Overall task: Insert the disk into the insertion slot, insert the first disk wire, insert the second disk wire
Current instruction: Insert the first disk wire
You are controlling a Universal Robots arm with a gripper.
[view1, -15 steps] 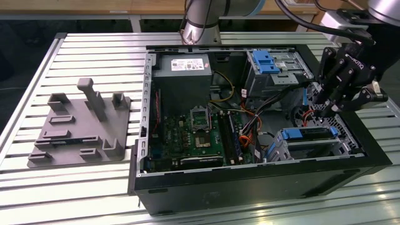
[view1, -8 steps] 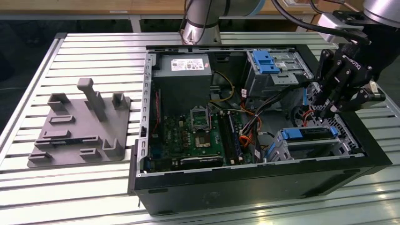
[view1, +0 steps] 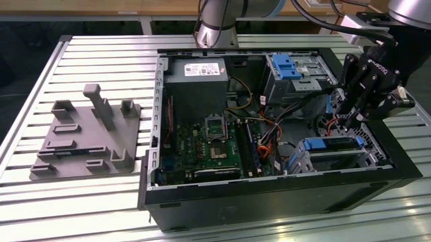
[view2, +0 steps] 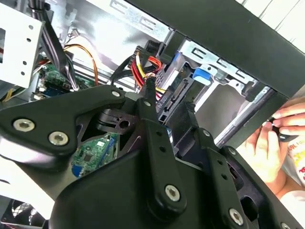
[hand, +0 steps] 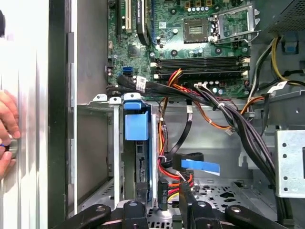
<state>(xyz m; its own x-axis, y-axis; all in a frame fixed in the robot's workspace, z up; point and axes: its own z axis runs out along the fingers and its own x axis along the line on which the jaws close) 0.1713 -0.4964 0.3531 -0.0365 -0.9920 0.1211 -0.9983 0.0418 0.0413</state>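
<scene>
Disk [view1: 330, 143]: flat silver-grey hard drive in a bright blue plastic carrier bracket, seen edge-on in the first wrist view [hand: 136, 126]. It is seated inside the insertion slot [view1: 367, 159], a low silver sheet-metal cage in the corner of the open black tower case [view1: 269, 201] at the exterior view's right. Black gripper [view1: 348, 122]: directly above the disk's rear end, among red, yellow and black wires. Its 2 fingers [hand: 141, 200] stand narrowly apart, not closed on the small black wire connector [view2: 175, 98] just beside the disk's back edge.
</scene>
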